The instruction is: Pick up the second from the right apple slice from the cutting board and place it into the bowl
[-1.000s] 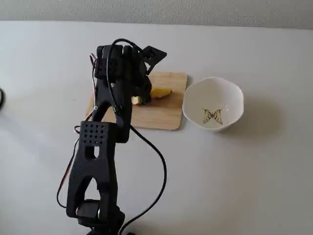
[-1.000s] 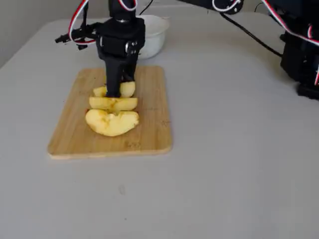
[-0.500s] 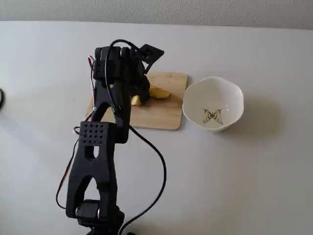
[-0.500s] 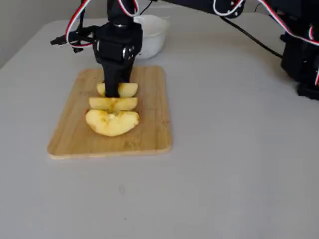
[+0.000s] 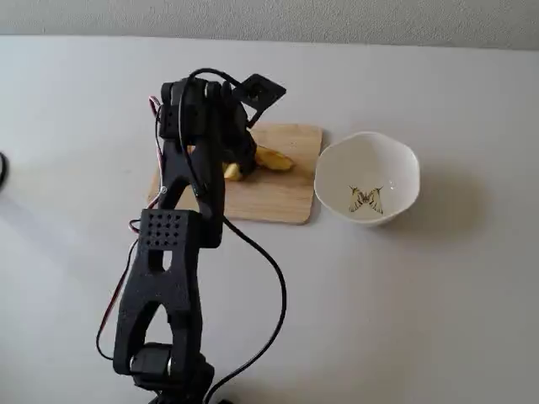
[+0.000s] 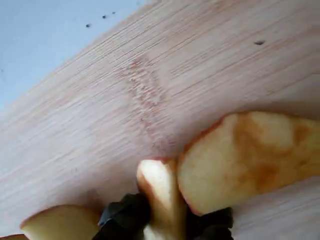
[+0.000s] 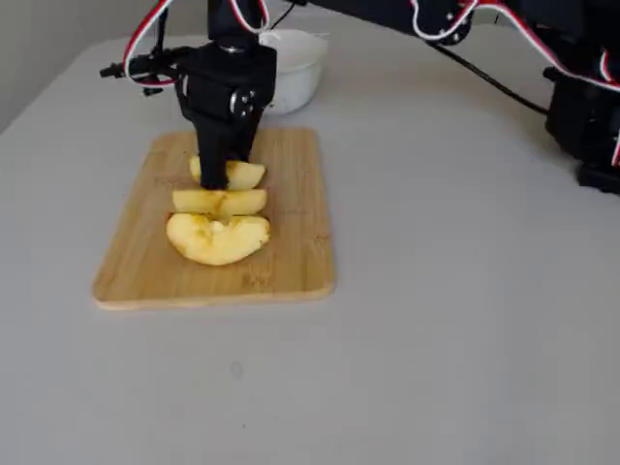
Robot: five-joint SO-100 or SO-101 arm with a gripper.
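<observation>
While the plain pale-grey table [image 7: 465, 320] sits bare under soft light, the gripper [image 6: 162, 227] pinches an apple slice [image 6: 159, 192] on the cutting board [image 7: 291, 262], bowl [image 5: 367, 178] just beside.

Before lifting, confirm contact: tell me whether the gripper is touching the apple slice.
Touching. The wrist view shows the gripper with dark fingers pressed against both sides of the narrow apple slice, no gap visible.
</observation>
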